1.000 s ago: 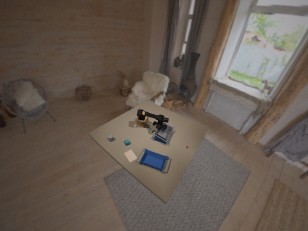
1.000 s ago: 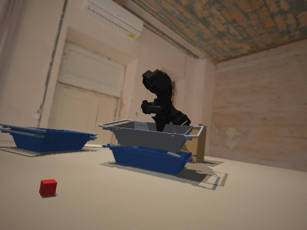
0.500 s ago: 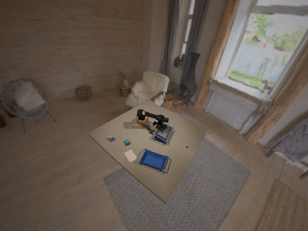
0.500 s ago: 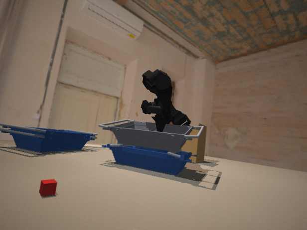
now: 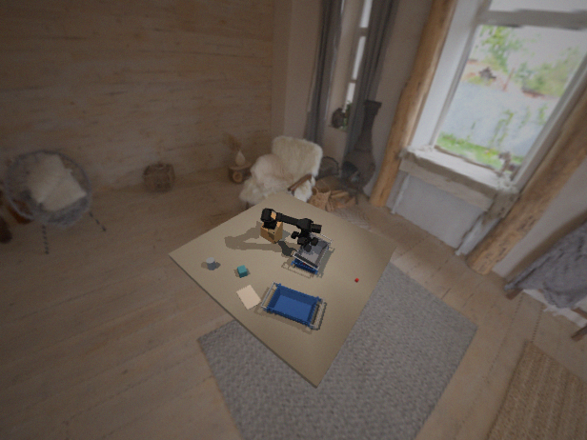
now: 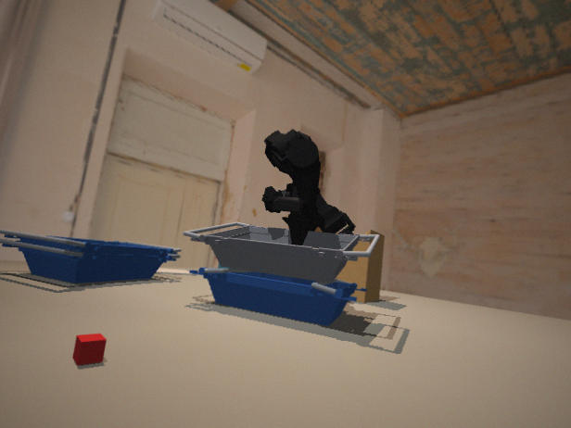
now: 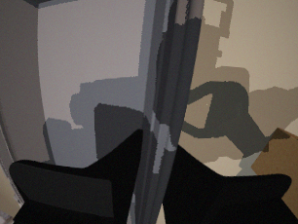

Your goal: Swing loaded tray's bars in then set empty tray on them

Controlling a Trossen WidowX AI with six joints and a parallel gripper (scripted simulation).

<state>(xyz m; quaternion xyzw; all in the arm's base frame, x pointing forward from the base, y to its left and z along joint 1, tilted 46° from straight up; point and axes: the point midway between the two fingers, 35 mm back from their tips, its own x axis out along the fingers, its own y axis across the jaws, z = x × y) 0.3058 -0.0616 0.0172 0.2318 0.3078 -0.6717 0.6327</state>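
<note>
From where I stand, the black gripper (image 6: 300, 233) reaches down into a grey tray (image 6: 273, 257), its jaws nearly closed and pinching the tray's thin side wall, one finger (image 7: 78, 209) inside the tray and the other outside. The grey tray sits slightly tilted on top of a blue tray (image 6: 278, 301) on the tan table (image 6: 287, 384), its own wire bars (image 6: 366, 245) sticking out past its ends. I can read no writing anywhere; a second blue tray (image 5: 292, 305) lies well apart, in a wood-floored room with a grey rug (image 5: 381, 371).
</note>
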